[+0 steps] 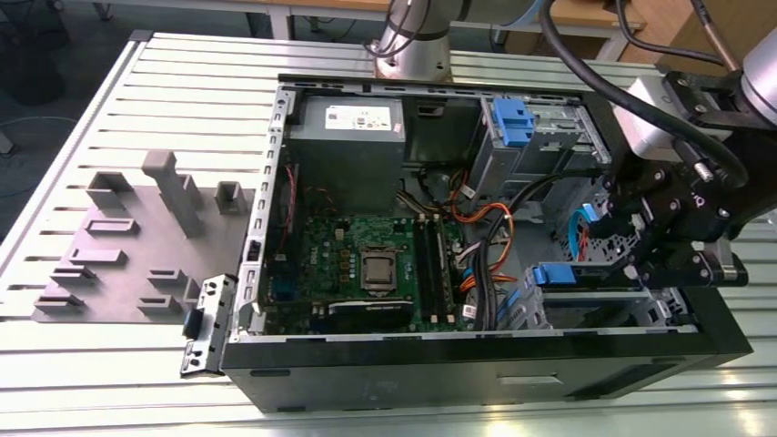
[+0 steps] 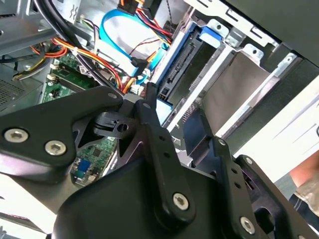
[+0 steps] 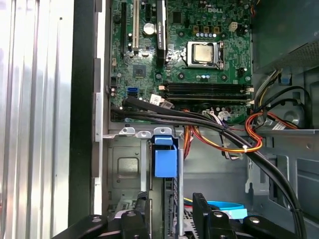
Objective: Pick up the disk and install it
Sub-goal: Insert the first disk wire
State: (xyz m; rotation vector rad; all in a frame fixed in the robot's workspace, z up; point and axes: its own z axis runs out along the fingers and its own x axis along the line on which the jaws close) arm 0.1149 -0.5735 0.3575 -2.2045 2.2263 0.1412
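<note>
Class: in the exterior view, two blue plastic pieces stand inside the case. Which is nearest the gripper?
The lower blue piece, right beside the gripper; the other blue piece sits farther off, by the power supply.

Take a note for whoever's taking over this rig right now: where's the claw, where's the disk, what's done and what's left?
Claw: down inside the computer case, at the lower drive bay, by the near end of the disk; grip unreadable.
Disk: standing on edge in that bay, blue rail showing.
Done: disk picked up and brought into the bay.
Left: full seating unconfirmed; claw not yet out of the case.
</note>
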